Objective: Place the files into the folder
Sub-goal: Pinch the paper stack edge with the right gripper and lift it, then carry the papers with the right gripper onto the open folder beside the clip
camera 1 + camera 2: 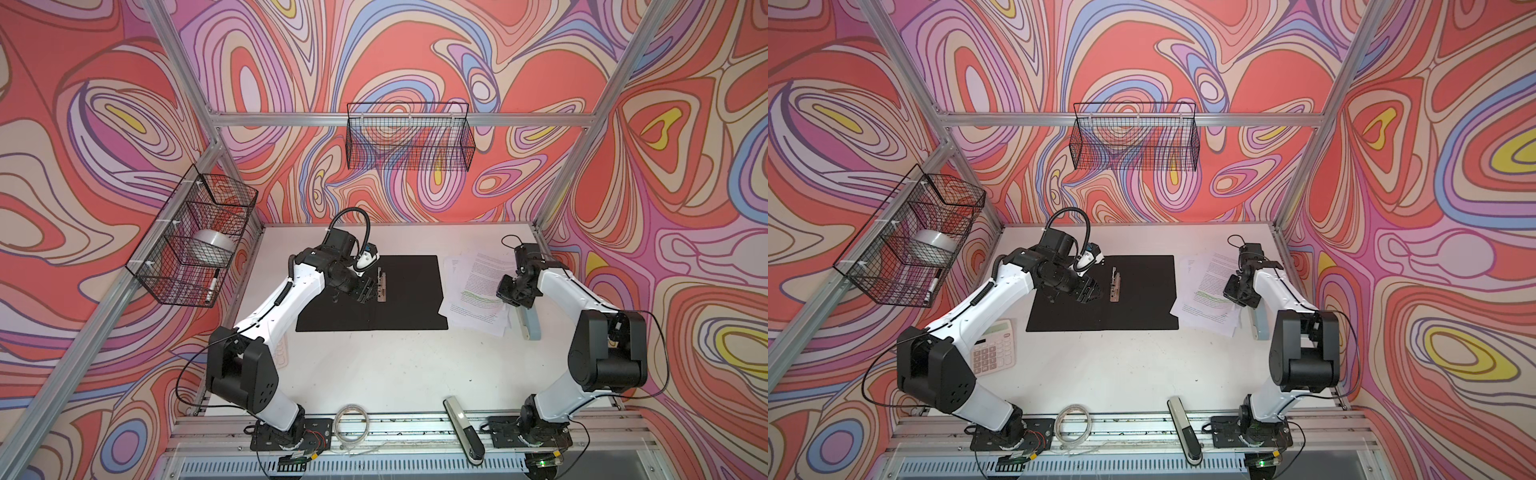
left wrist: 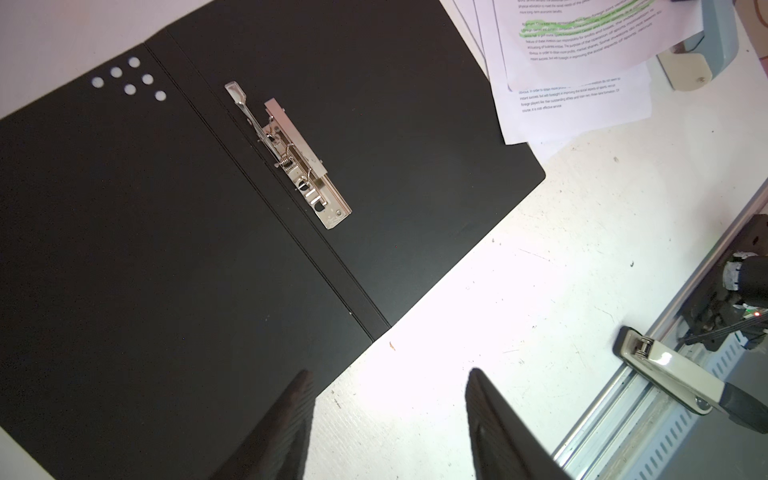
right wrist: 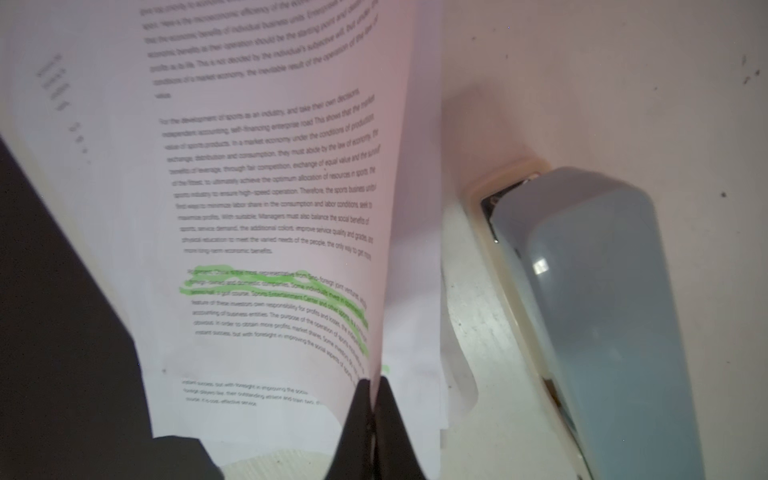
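The files (image 3: 270,208) lie in a loose pile on the counter (image 1: 395,374). The right claw (image 3: 371,388) is pinched tight on the edge of the top sheet. That sheet bends up into the claw, and the other sheets lie flat under it. The folder (image 2: 166,249) lies open, black side up, on the far side of the pile from the right claw and touching the pile. The left claw (image 2: 390,372) hangs over the folder, just beside the clip (image 2: 291,158). It is partly wide and holds nothing.

I think a few things could go wrong. The pinch is thin and right at the edge, so the sheet could slip out. Only one sheet is held, so the rest may get left behind or pushed crooked. The floppy sheet could fold, or catch on the clip or the left claw. The stapler (image 3: 582,291) is just beside the right claw and could get bumped.

The folder has no paper in it yet. The side basket (image 1: 162,216) is well away, past the left claw. It holds a tape roll (image 1: 212,245) and a pen (image 1: 212,286). The back basket (image 1: 409,145) hangs far behind both claws, and I see nothing in it.
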Robot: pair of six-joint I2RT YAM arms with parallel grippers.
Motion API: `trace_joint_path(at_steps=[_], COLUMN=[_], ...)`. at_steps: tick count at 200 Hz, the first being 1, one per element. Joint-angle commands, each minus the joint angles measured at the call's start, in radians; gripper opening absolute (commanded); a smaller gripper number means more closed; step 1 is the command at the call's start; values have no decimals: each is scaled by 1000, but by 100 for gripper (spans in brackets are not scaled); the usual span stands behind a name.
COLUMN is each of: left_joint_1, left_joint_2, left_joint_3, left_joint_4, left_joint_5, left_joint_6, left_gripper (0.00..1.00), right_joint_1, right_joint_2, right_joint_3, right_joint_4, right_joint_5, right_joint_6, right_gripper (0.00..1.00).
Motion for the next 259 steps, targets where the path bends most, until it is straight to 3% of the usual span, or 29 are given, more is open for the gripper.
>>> trace_joint_path(at_steps=[1,90,144,197,259], left_joint_1=[-1,25,149,176,176], left_joint_2=[-44,-116,-97,-99,-92], left_joint_3=[40,-16,14,21,36], left_joint_4=[-32,28,-3,-5,-15], left_joint_5=[-25,-206,-141,-141,-130], left_joint_6=[9,-88,-144,-138,-140], left_gripper=[59,64,67,67,67], right_joint_1=[21,322,470,488,488], right_joint_2=[-53,-29,-34,-113,-51], right_joint_3=[63,409,491,268,35], right_joint_4=[-29,-158,-114,109,225], right_joint_5=[-71,-113,-218,-307,-326], right_joint_6=[-21,-16,38,95,114], right_gripper=[0,0,0,0,0])
